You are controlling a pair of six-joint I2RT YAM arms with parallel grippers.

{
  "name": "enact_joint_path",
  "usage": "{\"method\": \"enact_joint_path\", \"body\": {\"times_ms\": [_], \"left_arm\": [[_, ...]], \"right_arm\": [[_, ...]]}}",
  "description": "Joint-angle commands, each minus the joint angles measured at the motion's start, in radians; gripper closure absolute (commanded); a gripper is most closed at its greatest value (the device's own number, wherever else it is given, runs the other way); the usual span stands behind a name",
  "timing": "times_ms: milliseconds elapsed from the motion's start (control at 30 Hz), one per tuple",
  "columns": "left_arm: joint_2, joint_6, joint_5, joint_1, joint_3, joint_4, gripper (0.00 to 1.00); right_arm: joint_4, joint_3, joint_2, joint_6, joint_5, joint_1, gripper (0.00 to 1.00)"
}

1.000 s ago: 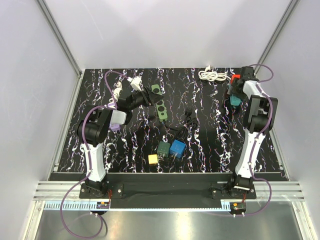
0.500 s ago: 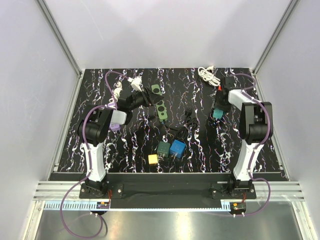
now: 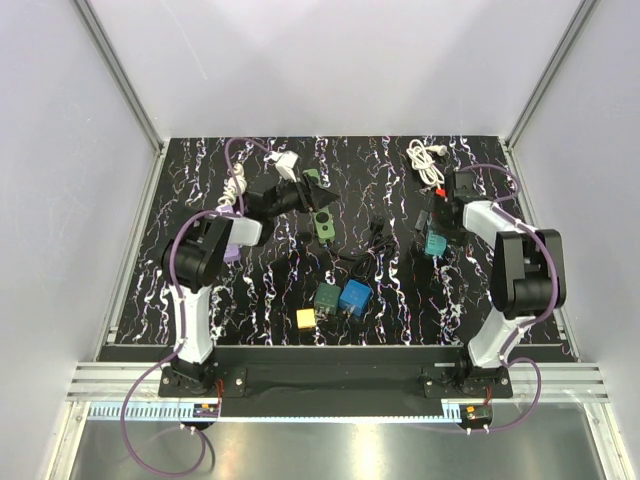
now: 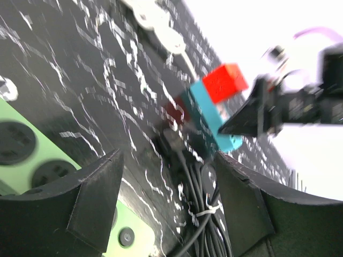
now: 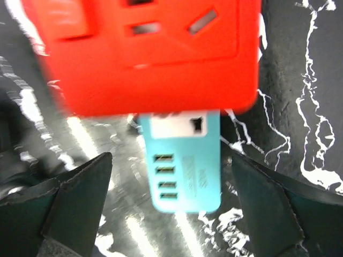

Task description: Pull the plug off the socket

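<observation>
A teal socket strip (image 3: 433, 246) with USB slots lies right of centre, with a red cube adapter (image 3: 440, 190) stuck on its far end. In the right wrist view the teal strip (image 5: 185, 166) sits between the fingers with gaps on both sides, and the red adapter (image 5: 144, 53) fills the top. My right gripper (image 3: 432, 226) (image 5: 170, 160) is open around the strip. My left gripper (image 3: 312, 196) (image 4: 167, 160) is open and empty over the edge of a green power strip (image 3: 321, 218) (image 4: 32, 155). It faces a bundled black cable (image 4: 214, 214).
The black cable bundle (image 3: 372, 240) lies mid-table. Blue (image 3: 354, 297), dark green (image 3: 327, 297) and yellow (image 3: 305, 318) cubes sit near the front. A white coiled cable (image 3: 428, 158) lies at the back right. A white plug and cord (image 3: 283, 163) lie at the back left.
My right gripper has swung from the back right corner toward the table's middle, with the red adapter and teal strip moving along. My left gripper has shifted slightly back and right.
</observation>
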Motion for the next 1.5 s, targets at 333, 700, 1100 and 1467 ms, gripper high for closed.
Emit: {"method": "enact_joint_path", "body": {"times_ms": [333,700,1100,1467], "left_arm": [[-0.183,0.258,-0.223,-0.209,0.212,-0.538,0.22],[0.08,0.264,-0.494,-0.45,0.71,-0.861,0.08],[0.382,0.25,-0.648,-0.536,1.083,-0.843,0.04],[0.49,0.262,-0.674,-0.556,1.158,-0.746,0.06]], "right_arm": [[0.227,-0.122,-0.252,0.161,-0.238,-0.19,0.0],[0.405,-0.26,-0.384,0.275,-0.238,-0.364,0.01],[0.698,-0.49,-0.444,0.371,-0.463,-0.533,0.11],[0.945,-0.45,-0.162,0.475,-0.611,-0.542,0.7]]}}
